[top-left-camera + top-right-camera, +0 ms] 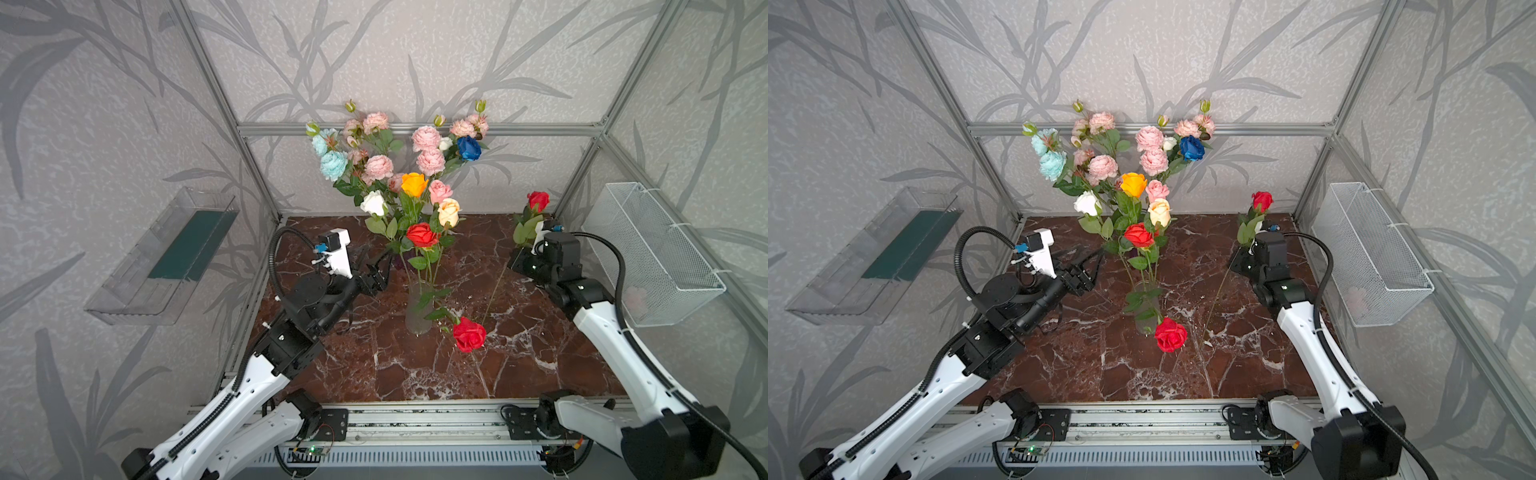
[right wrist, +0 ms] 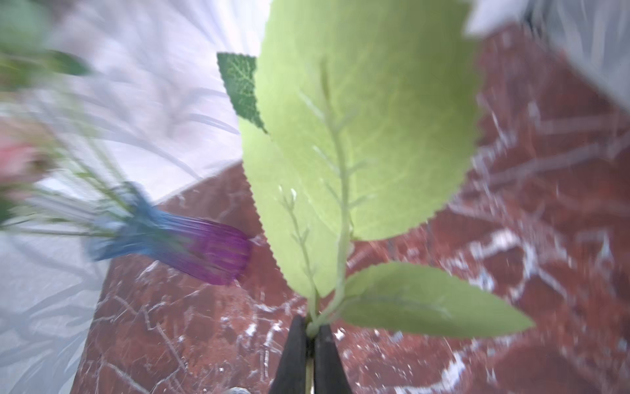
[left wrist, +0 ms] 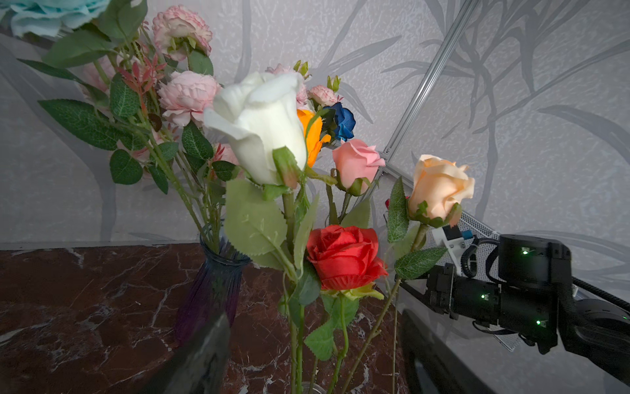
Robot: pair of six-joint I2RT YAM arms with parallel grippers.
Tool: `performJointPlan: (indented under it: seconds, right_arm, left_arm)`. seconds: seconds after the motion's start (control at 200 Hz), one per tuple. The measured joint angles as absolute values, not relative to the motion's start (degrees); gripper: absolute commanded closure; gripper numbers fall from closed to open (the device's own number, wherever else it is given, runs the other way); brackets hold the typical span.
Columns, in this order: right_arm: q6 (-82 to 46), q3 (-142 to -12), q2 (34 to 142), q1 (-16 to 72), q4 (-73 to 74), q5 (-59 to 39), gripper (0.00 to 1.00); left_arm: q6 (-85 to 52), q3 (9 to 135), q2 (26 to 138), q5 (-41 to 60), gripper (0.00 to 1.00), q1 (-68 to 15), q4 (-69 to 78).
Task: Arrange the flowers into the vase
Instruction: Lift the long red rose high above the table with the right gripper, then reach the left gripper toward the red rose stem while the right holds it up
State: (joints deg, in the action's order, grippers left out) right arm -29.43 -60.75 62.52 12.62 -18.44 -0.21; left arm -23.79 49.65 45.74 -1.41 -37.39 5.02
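**Right end effector** [image 2: 309, 325]: jaws shut tight on the green stem of the held rose [image 1: 538, 200], gripped just below its leaves [image 2: 358, 136]. The red bloom stands upright near the back right corner of the bench [image 1: 540, 365], well apart from both vases. Its thin, bare lower stem slants down toward the front. In the right wrist view, which is blurred, the pale leaves fill the middle of the frame and hide much of what lies beyond.

**Left end effector** [image 1: 380, 270]: jaws wide apart with nothing between them, above the bench just left of the bouquet stems.

**Clear vase** [image 1: 419, 309]: upright at bench centre. It carries a white rose [image 1: 374, 203], orange rose [image 1: 414, 184], pink rose [image 1: 439, 191], cream rose [image 1: 449, 211] and red rose [image 1: 422, 235]. A drooping red rose [image 1: 469, 334] hangs low just beside the vase on its right front. Its stem runs back toward the vase, but I cannot tell whether it is seated inside.

**Blue-purple vase** [image 3: 211, 283]: upright behind the clear vase, holding the frilly pink heads [image 1: 426, 138] and turquoise heads [image 1: 333, 165]. I cannot tell which vase the blue rose [image 1: 469, 148] stands in.

**Obstructions:**
- The drooping red rose lies between the held rose's lower stem and the clear vase.
- The cream rose leans out toward the right arm's side.
- In the left wrist view the white rose stands close before the camera and covers part of the bouquet.

**Surroundings:** a wire basket [image 1: 656, 257] is fixed on the right wall and a clear plastic tray [image 1: 162, 257] on the left wall.
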Motion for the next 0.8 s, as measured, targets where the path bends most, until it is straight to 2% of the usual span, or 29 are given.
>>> performJointPlan:
  seconds: [0.37, 0.485, 0.64, 0.8]
  right_arm:
    - [-16.2, -81.5, 58.6, 29.6, -17.7, 9.2, 1.0]
    - [-13.9, -84.2, 59.3, 32.9, -16.9, 9.3, 1.0]
    - [-12.2, -86.1, 60.2, 35.0, -16.5, 8.4, 1.0]
    - [-12.1, -88.6, 60.4, 35.3, -16.5, 6.9, 1.0]
  left_arm:
    - [-20.1, 52.6, 46.9, 5.0, 0.23, -35.8, 1.5]
    - [-19.3, 60.5, 50.5, 10.2, 0.25, -35.6, -2.2]
    - [-18.5, 74.3, 57.2, 20.7, 0.35, -35.6, -5.7]
    - [-17.9, 85.3, 65.0, 31.9, 0.37, -35.6, -8.2]
